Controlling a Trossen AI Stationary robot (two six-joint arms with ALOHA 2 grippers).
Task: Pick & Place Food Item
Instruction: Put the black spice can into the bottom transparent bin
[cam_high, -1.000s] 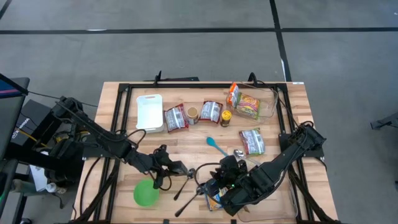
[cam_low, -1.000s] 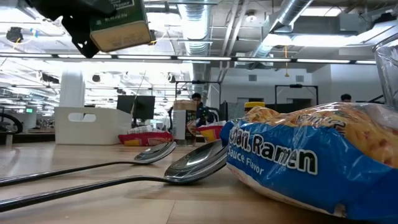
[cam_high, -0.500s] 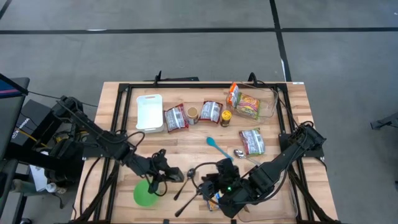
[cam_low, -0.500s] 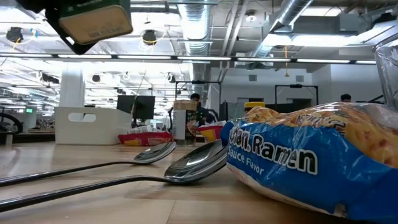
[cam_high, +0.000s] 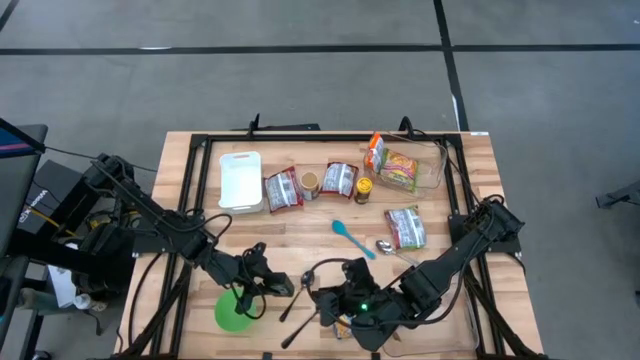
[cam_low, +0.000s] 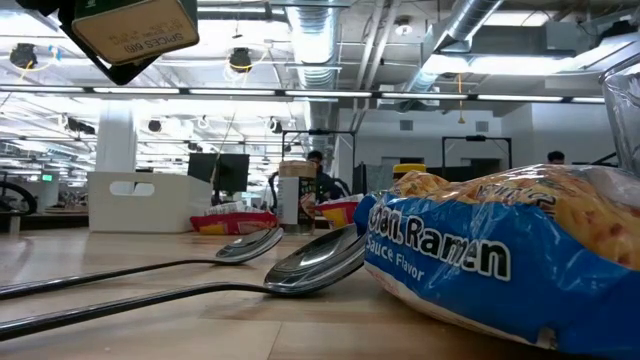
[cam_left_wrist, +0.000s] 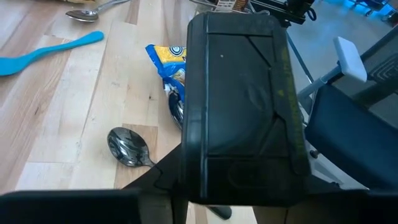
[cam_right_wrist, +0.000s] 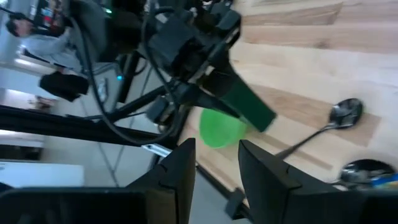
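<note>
Three metal spoons (cam_low: 250, 245), one blue spatula (cam_high: 348, 234), one green bowl (cam_high: 234, 311)

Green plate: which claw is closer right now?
Left. The left claw, shut on a dark green box, hangs right over the green plate's edge. The right claw sits farther to the plate's right, above the spoons and ramen packet.

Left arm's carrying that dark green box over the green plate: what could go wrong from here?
Left gripper holds the dark green box tilted above the green plate; released so, it may tip off the rim. Two spoons and the right gripper sit close by, so a swing sideways could knock them.
</note>
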